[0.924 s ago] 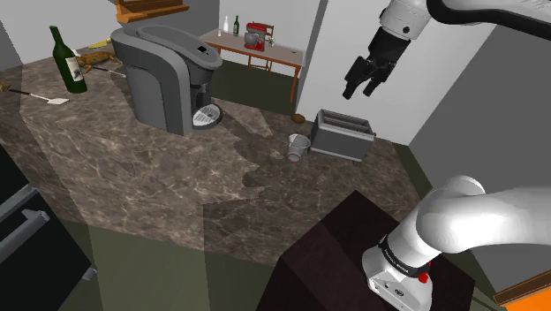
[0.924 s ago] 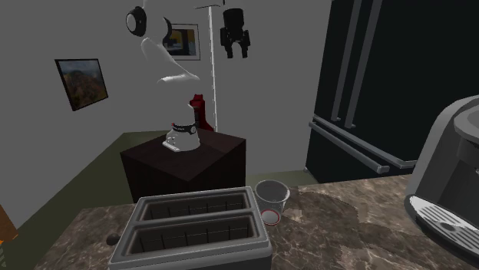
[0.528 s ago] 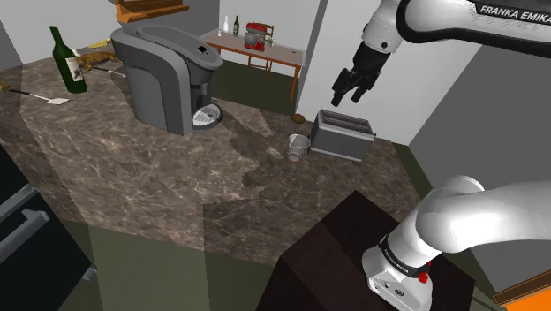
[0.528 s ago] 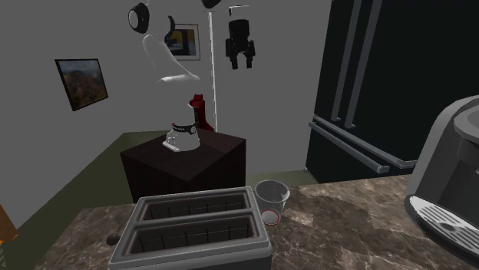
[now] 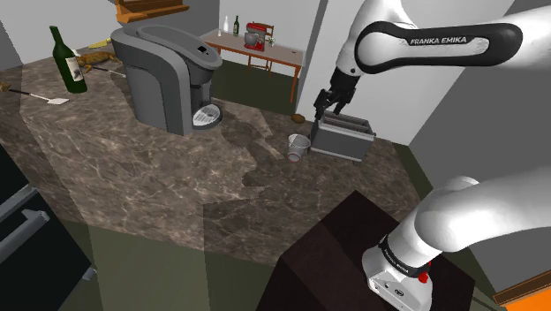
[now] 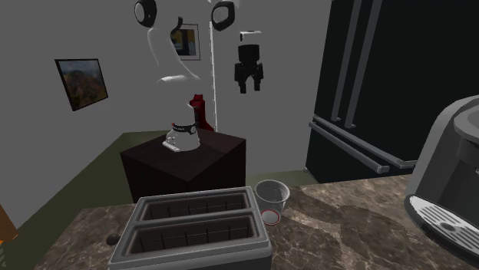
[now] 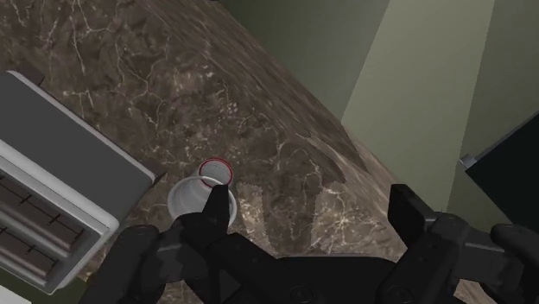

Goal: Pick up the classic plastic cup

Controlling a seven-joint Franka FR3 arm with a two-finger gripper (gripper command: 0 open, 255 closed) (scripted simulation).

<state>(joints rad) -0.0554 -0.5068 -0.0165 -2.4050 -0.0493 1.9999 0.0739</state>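
The cup is small and whitish with a red-rimmed end. It rests on the dark marble counter right beside the toaster. In the second exterior view the cup sits just off the toaster's corner. My black gripper hangs in the air off to the side of the toaster, higher than the cup, with its fingers apart and nothing between them. From the second exterior view the gripper is high above the cup. In the wrist view the cup lies below, close to one finger of the open gripper.
A grey coffee maker and a green wine bottle stand farther along the counter. A black fridge rises behind the counter. The dark stand sits at the shoulder view's lower right. Beyond the counter edge is olive floor.
The arm has swung down and toward the shoulder view's left, bringing the gripper from high in the air to lower down, still well above the counter. The fingers stayed apart. The cup has not moved.
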